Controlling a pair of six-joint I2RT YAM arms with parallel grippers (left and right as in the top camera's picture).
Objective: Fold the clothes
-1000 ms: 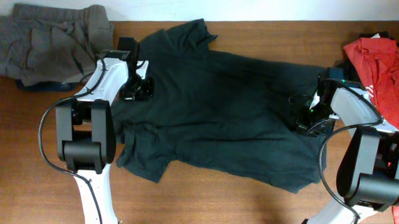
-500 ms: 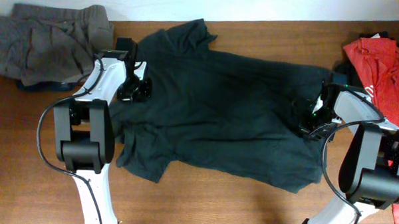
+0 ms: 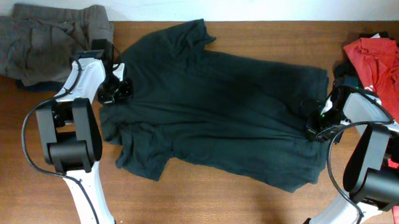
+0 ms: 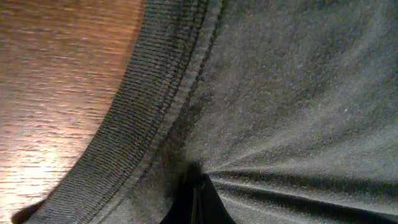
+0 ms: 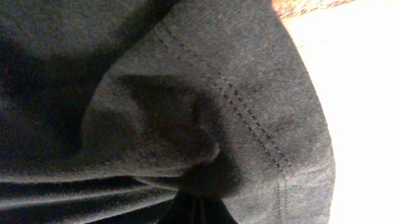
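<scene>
The black T-shirt (image 3: 219,106) lies spread flat across the wooden surface (image 3: 216,202). The left pincer (image 3: 114,92) pinches its ribbed collar, and the right pincer (image 3: 317,127) pinches its stitched hem.

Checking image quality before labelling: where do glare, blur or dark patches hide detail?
Overhead: sharp, evenly lit, though the black shirt swallows its folds. Left wrist: glare on the table, ribbing crisp. Right wrist: right edge blown out white, hem stitching slightly soft.

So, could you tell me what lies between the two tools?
The black T-shirt, spread out, fills the stretch from left tool to right tool; overhead view.
</scene>
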